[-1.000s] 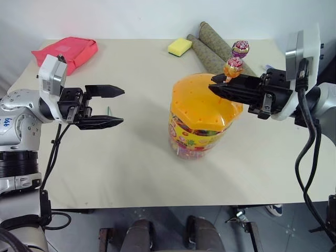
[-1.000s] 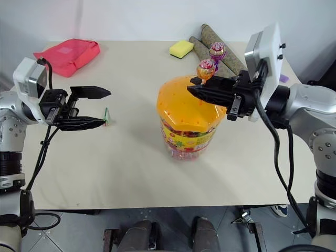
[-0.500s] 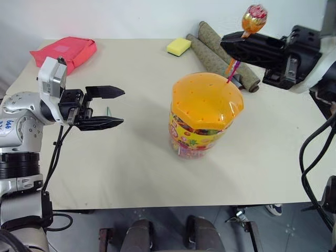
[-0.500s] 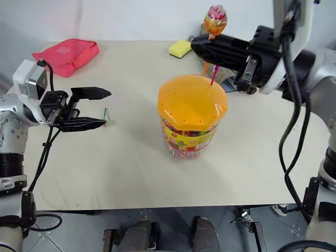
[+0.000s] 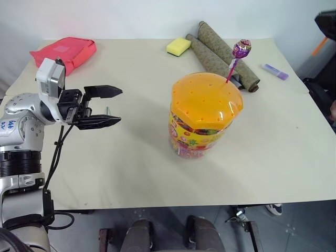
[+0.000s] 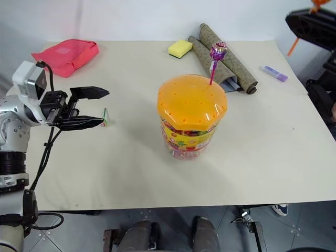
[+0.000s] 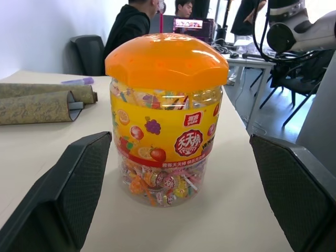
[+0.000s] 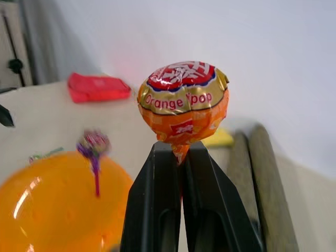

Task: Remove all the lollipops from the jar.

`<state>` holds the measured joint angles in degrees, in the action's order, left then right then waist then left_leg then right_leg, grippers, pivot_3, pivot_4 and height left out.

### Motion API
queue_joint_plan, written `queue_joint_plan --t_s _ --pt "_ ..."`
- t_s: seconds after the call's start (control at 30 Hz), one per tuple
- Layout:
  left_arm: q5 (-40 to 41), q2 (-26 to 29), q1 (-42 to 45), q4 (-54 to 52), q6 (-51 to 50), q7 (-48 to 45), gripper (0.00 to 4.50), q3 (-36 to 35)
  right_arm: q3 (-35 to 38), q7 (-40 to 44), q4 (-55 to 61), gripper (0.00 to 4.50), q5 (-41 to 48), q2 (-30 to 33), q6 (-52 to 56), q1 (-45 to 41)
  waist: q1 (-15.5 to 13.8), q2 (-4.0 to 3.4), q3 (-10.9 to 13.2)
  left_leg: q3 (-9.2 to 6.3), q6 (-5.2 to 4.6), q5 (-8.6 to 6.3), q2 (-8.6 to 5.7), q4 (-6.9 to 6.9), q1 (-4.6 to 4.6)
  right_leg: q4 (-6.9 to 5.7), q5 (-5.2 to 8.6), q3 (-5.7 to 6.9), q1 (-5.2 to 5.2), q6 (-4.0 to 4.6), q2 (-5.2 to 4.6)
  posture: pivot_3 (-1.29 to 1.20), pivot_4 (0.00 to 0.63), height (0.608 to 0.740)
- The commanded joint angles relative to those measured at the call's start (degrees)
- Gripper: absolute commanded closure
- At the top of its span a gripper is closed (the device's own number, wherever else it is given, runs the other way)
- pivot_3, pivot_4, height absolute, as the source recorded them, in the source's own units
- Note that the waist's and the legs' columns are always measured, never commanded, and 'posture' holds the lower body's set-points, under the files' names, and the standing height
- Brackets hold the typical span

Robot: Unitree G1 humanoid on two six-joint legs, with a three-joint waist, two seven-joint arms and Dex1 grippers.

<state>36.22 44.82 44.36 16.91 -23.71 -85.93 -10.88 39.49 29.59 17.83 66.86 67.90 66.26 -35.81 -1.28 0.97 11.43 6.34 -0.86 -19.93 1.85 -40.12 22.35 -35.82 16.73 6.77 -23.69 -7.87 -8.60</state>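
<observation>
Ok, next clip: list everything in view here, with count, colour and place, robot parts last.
Jar: one, clear with colourful label and orange domed lid, middle of the table.
Purple lollipop: one, pink stick, standing in the lid's far right side.
Orange lollipop: one, orange wrapper, held up off the jar.
Green-stick lollipop: one, lying on the table near the left gripper's fingertips.
Pouch: one, red, far left corner.
Sponge: one, yellow, far edge.
Rolls: two, speckled olive, far right of the sponge.
Small lilac item: one, right edge of the table.
Table: one, beige.
People: seated in the background of the left wrist view.
Left gripper: black, open, pointing at the jar.
Right gripper: black, shut on the orange lollipop's stick.
</observation>
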Motion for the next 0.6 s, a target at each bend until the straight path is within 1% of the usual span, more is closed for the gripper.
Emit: queue_joint_plan --t_s 0.03,0.17,0.23,0.27,0.33,0.4,0.53,0.6 --pt "0.8 0.3 0.5 -0.1 0.7 -1.8 0.00 -0.7 6.4 1.0 2.7 4.47 -3.2 -1.6 0.4 9.1 -0.1 0.03 0.0 0.00 0.00 0.00 -0.01 0.00 0.01 0.01 0.00 0.00 0.00 0.00 0.00 0.00 0.150 0.740" --pt "1.0 1.0 0.3 0.3 0.6 -2.9 0.00 -0.7 5.9 1.7 1.7 4.47 -9.5 -3.4 -0.2 21.3 0.0 0.01 0.0 0.01 0.00 0.00 -0.02 0.00 -0.01 0.00 -0.01 -0.03 0.00 -0.01 0.00 0.00 0.150 0.740" --pt "1.0 1.5 -0.1 0.3 0.5 -3.2 0.00 -0.8 3.4 3.5 0.7 4.47 -11.6 -2.9 -0.1 25.4 -0.1 0.01 0.0 0.03 0.00 0.00 -0.03 0.00 -0.01 0.01 -0.01 -0.04 0.00 -0.01 -0.01 0.00 0.150 0.740" --pt "1.0 1.9 -0.4 0.2 0.5 -3.4 0.00 -0.8 1.0 3.7 -0.1 4.47 -12.9 -2.6 -0.2 26.6 0.0 0.01 0.0 0.02 0.00 0.00 -0.03 0.00 -0.01 0.01 -0.01 -0.04 0.00 -0.01 -0.01 0.00 0.150 0.740" --pt "1.1 2.6 -1.2 0.0 0.5 -3.9 0.00 -1.0 -3.4 3.1 -2.5 4.47 -16.1 -3.0 -1.4 27.3 0.1 0.01 0.0 0.02 0.00 0.00 -0.02 -0.01 -0.04 0.00 -0.01 -0.05 0.01 -0.01 -0.01 0.00 0.150 0.740" --pt "1.3 3.0 -1.6 -0.1 0.6 -4.0 0.00 -1.1 -6.2 3.4 -4.5 4.47 -18.7 -3.1 -3.0 27.4 0.1 0.01 0.0 0.03 0.00 0.00 -0.02 0.00 -0.05 0.00 -0.01 -0.06 0.00 -0.01 -0.01 0.00 0.150 0.740" --pt "2.2 4.5 -3.6 -1.0 0.6 -4.4 0.00 -2.6 -15.1 4.4 -13.2 4.47 -24.9 -4.2 -6.9 24.7 0.4 0.01 0.0 0.04 0.00 0.00 -0.02 0.01 -0.04 0.02 -0.01 -0.06 -0.01 -0.01 0.00 0.00 0.150 0.740" --pt "2.5 5.2 -4.5 -1.5 0.8 -4.1 0.00 -2.9 -17.9 4.9 -16.6 4.47 -27.3 -4.8 -8.5 23.0 0.6 0.01 0.0 0.05 0.00 0.00 -0.02 0.02 -0.04 0.03 -0.01 -0.06 0.00 -0.01 0.00 0.00 0.150 0.740"
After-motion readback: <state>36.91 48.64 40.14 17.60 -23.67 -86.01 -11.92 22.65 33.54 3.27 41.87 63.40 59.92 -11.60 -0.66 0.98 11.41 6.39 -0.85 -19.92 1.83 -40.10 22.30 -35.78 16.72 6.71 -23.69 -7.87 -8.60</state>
